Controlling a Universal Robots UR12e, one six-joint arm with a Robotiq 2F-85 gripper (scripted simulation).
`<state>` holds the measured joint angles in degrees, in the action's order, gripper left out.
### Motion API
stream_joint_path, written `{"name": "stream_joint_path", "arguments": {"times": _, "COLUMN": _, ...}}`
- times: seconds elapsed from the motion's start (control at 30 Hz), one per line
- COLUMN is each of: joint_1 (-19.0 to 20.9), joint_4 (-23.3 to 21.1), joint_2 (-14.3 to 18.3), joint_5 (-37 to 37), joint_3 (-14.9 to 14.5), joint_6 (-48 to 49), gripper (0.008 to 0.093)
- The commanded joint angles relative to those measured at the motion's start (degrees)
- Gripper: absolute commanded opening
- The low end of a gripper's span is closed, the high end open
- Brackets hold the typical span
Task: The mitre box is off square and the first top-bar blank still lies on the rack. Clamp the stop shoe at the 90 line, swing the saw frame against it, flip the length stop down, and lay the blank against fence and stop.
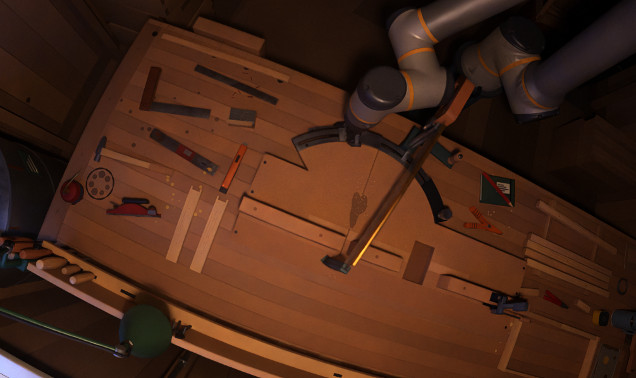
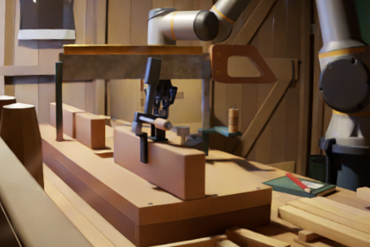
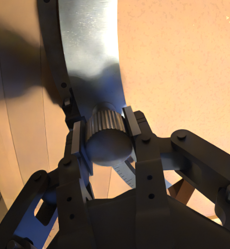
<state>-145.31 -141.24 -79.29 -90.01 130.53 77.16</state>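
The mitre box sits in the middle of the bench, a flat board with a curved dark quadrant arc [image 1: 405, 157] along its far edge. On the arc's left part my gripper [image 3: 105, 130] is closed around the ribbed knob of the stop shoe [image 3: 106, 137], with the metal scale band [image 3: 90, 46] running away above it. The saw frame [image 1: 391, 197] lies at a slant across the board, its orange handle [image 2: 240, 63] at the far side. The wooden fence [image 1: 311, 232] runs along the near edge. The length stop [image 1: 508, 303] sits at the fence's right end. Blanks [image 1: 567, 270] lie stacked on the right.
Behind the box stand plank walls and the arm's base [image 2: 346, 133]. A notebook with a pencil [image 1: 496, 189] and orange pliers [image 1: 482, 222] lie right of the arc. Hand tools, a hammer [image 1: 123, 157] and two wooden strips [image 1: 195, 230] cover the left half of the bench.
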Motion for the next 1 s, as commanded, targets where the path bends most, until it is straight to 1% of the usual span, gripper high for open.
{"name": "stream_joint_path", "arguments": {"times": 0.0, "joint_1": -0.01, "joint_4": -0.04, "joint_2": -0.02, "joint_5": 0.00, "joint_3": -0.05, "joint_6": -0.18, "gripper": 0.0080}}
{"name": "stream_joint_path", "arguments": {"times": 0.97, "joint_1": 0.00, "joint_4": -0.03, "joint_2": -0.02, "joint_5": 0.00, "joint_3": -0.05, "joint_6": -0.83, "gripper": 0.0080}}
